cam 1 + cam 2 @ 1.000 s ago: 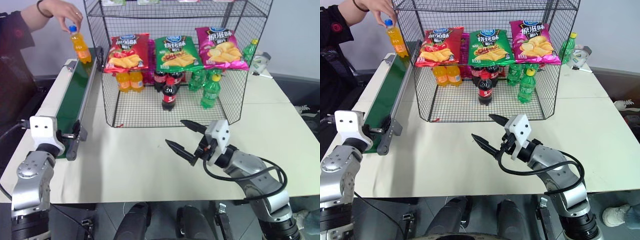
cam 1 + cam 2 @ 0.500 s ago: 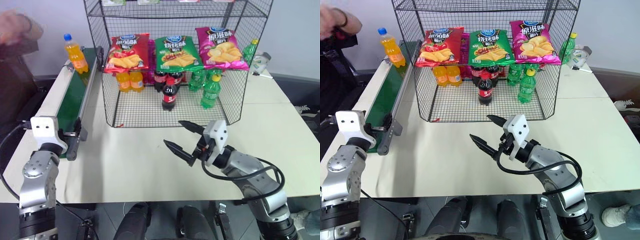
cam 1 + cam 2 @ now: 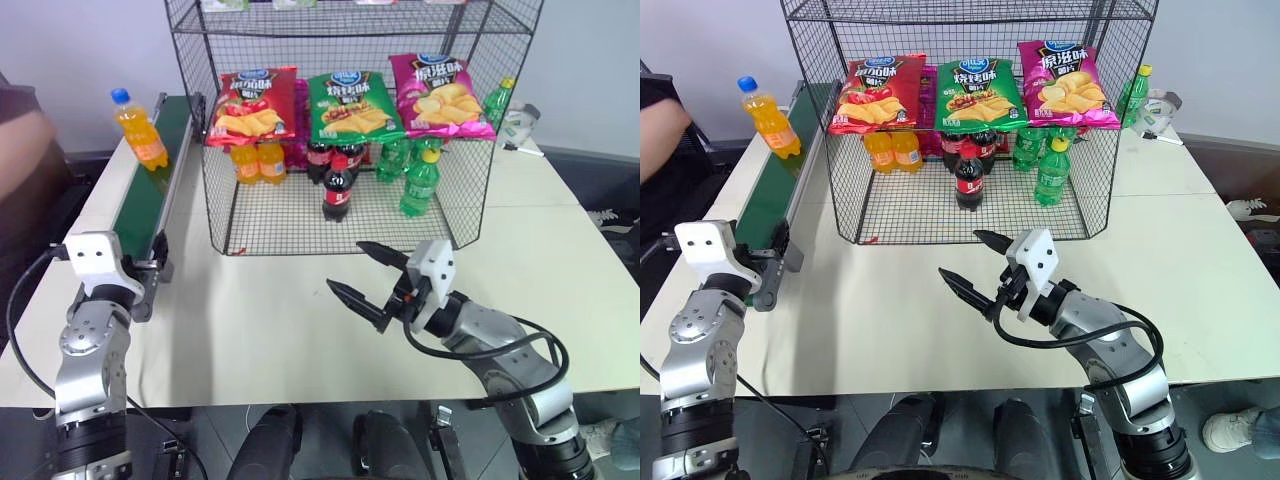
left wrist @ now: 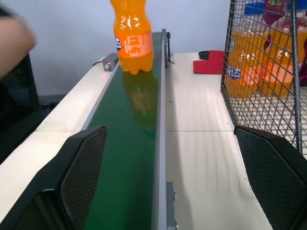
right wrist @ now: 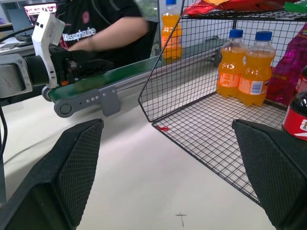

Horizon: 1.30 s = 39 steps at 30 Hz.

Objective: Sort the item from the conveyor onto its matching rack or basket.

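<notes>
The item, an orange soda bottle (image 3: 140, 130) with a blue cap, stands on the far part of the dark green conveyor (image 3: 143, 200), seen close in the left wrist view as the bottle (image 4: 133, 38) on the belt (image 4: 127, 158). My left gripper (image 4: 175, 191) is at the belt's near end, open, its fingers (image 4: 81, 177) straddling belt and table, well short of the bottle. To the right stands the black wire rack (image 3: 290, 215). My right gripper (image 3: 347, 267) hovers open over the table in front of the rack, with nothing between its fingers.
Chip bags (image 3: 350, 105) lie on the rack's middle tier; orange bottles (image 3: 258, 160), cola bottles (image 3: 337, 185) and green bottles (image 3: 420, 180) stand below. A person's arm (image 3: 20, 150) is left of the conveyor. A red object (image 4: 209, 64) lies between belt and rack.
The person's hand let go of the orange bottle and pulled away to the left. The bottle has ridden the belt toward me. My right gripper has stayed put.
</notes>
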{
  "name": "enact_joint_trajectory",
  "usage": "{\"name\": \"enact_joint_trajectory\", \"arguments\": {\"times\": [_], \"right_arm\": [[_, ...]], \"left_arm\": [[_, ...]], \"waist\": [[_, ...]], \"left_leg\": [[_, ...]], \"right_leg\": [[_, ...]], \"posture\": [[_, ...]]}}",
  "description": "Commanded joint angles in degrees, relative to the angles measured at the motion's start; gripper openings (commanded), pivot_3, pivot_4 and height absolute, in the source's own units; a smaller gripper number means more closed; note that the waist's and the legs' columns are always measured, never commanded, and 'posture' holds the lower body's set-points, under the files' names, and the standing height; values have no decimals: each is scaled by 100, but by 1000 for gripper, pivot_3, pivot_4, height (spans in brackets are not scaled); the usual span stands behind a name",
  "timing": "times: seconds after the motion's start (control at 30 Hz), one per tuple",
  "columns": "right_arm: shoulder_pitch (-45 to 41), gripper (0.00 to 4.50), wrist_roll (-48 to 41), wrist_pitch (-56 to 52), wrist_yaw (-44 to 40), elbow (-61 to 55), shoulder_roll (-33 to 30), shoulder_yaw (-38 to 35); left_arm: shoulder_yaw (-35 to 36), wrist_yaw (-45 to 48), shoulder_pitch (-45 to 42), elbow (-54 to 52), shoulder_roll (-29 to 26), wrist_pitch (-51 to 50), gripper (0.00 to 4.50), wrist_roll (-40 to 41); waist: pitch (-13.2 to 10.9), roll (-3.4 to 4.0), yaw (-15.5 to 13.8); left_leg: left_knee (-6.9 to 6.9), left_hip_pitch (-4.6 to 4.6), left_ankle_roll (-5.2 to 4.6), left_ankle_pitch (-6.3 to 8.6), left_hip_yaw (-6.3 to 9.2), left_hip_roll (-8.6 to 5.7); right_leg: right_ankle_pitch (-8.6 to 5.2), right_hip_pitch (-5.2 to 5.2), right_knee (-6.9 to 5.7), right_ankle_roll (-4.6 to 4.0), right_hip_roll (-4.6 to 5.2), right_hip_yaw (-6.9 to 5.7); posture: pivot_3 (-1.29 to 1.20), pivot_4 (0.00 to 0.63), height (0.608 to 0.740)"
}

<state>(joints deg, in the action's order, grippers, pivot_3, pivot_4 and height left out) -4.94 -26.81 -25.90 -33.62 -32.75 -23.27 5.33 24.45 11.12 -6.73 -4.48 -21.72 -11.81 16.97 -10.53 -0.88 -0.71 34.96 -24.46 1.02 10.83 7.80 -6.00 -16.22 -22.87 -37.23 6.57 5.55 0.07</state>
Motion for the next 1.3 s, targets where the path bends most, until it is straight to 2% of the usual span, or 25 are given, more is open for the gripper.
{"name": "enact_joint_trajectory", "arguments": {"times": [0.03, 0.27, 1.3], "right_arm": [[-7, 4500, -80, 105, -8, -211, 40, -17], [-5, 4500, -77, 149, -42, -170, 33, -8], [-120, 4500, -101, 162, -104, -75, 28, -19]], "left_arm": [[366, -66, -58, 49, -57, 184, 4435, 163], [597, -112, -46, 246, -217, 319, 4435, 127], [746, 104, -103, 253, -515, 528, 4435, 307]], "waist": [[0, 0, 1], [0, -1, -3], [0, -1, 1]], "left_leg": [[0, 0, 0, 0, 0, 0], [2, 0, 0, 0, 0, 0], [1, 0, 0, 0, 0, 0]], "right_leg": [[0, 0, 0, 0, 0, 0], [0, 1, 0, 0, 0, -1], [0, 0, 0, -1, 0, 0]], "posture": [[0, 150, 740], [0, 150, 740], [0, 150, 740]]}}
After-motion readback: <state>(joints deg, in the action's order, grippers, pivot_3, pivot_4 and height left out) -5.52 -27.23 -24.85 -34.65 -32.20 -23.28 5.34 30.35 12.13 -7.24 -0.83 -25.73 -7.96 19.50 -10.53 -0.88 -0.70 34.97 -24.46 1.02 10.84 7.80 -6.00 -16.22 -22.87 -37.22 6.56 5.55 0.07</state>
